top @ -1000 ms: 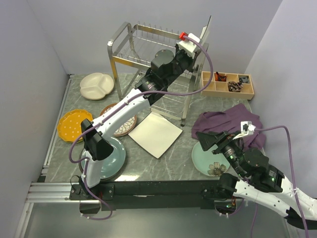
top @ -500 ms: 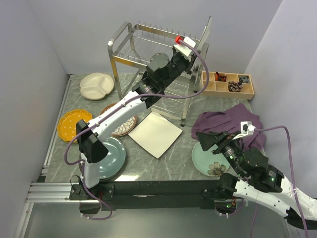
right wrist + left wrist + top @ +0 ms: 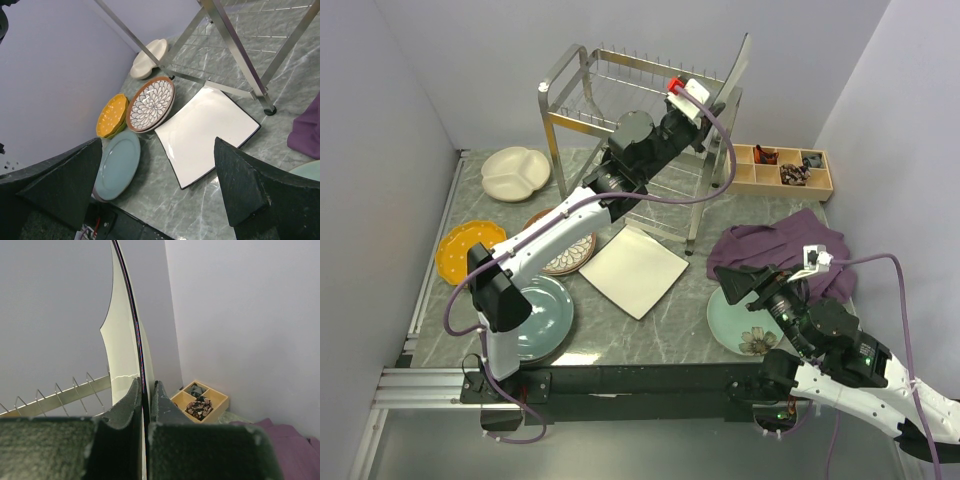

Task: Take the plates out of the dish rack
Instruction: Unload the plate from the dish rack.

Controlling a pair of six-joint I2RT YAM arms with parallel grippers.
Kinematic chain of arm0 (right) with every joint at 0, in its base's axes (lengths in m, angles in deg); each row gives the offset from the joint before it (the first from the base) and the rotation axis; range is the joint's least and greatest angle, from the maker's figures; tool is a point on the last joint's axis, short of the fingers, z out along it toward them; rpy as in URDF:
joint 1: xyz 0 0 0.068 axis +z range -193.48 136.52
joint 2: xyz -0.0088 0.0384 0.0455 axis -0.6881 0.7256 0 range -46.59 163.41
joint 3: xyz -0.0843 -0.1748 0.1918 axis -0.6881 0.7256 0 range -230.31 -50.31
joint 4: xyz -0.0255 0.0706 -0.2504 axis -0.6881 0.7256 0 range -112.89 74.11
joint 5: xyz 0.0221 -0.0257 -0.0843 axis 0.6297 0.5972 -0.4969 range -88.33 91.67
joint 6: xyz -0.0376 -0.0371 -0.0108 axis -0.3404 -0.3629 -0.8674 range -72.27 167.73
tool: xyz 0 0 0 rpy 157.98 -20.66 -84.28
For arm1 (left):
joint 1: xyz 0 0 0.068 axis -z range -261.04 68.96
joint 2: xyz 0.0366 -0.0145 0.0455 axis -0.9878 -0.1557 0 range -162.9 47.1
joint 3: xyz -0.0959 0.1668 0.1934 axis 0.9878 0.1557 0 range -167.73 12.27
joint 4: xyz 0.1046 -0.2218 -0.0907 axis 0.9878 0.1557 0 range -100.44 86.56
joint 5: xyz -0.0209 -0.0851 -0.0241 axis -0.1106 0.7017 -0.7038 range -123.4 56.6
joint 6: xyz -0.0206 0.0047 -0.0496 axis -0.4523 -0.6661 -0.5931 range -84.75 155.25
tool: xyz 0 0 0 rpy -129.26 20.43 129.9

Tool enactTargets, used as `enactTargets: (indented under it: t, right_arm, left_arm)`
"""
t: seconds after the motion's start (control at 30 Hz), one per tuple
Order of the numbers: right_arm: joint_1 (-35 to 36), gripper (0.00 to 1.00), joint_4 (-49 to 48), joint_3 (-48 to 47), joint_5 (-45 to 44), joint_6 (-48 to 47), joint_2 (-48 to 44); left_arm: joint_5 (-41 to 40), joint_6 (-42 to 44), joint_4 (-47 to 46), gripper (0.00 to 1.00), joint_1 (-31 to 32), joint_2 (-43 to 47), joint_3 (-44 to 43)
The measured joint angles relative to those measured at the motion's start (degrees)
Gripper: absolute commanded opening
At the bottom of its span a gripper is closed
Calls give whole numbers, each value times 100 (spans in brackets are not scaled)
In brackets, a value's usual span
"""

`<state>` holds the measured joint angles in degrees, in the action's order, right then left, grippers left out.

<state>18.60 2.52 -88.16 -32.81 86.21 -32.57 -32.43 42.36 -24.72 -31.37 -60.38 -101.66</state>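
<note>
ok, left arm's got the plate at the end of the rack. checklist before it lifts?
1. Left end effector shut on the dark-rimmed plate rim: ok.
2. Plate bottom free of the dish rack prongs: cannot tell, hidden in the wrist view.
3. Right end effector open, away from the rack: ok.
4. Purple cable clear of the rack leg: cannot tell.
5. No second plate seen on the top tier: ok.

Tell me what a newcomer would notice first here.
The left tool pinches the edge of a dark-rimmed plate standing on edge at the right end of the tall dish rack. On the table below, the white square plate lies in the middle. The right tool hangs open near the pale green plate.
</note>
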Motion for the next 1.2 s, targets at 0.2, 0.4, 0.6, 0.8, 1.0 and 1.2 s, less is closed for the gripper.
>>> enactTargets:
  t: [0.2,0.4,0.6,0.8,1.0,1.2]
  right_arm:
    - [0,98,-72,0,-4,-35,22]
    - [0,98,-146,0,-28,-72,68]
    - [0,98,-203,0,-44,-92,96]
    - [0,98,-227,4,-44,-92,111]
    - [0,98,-232,15,-44,-92,111]
    - [0,98,-234,92,-46,-92,111]
  left_arm:
    - [24,133,-2,1,-2,0,0]
    - [7,160,-4,1,-2,0,0]
    - [-46,44,-37,1,0,0,-2]
    - [-122,-214,-328,1,2,7,24]
    - [-197,-247,-387,1,13,7,33]
    - [-205,-254,-616,1,13,122,313]
